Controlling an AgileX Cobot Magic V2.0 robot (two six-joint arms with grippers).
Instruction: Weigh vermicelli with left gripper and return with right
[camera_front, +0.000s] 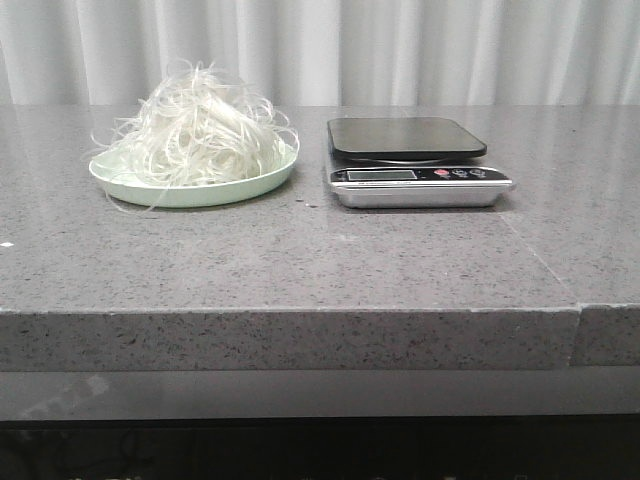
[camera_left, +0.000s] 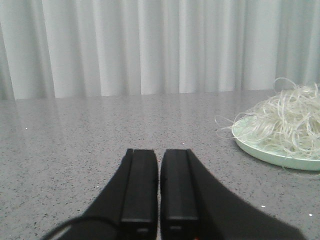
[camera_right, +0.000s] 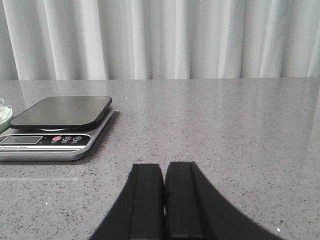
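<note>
The vermicelli is a fluffy white tangle piled on a pale green plate at the table's left. A kitchen scale with a bare black platform stands to its right. Neither gripper shows in the front view. In the left wrist view my left gripper is shut and empty, low over the table, with the vermicelli and plate apart from it. In the right wrist view my right gripper is shut and empty, with the scale apart from it.
The grey speckled table ends in a front edge near me. A white curtain hangs behind it. A seam in the tabletop runs at the right.
</note>
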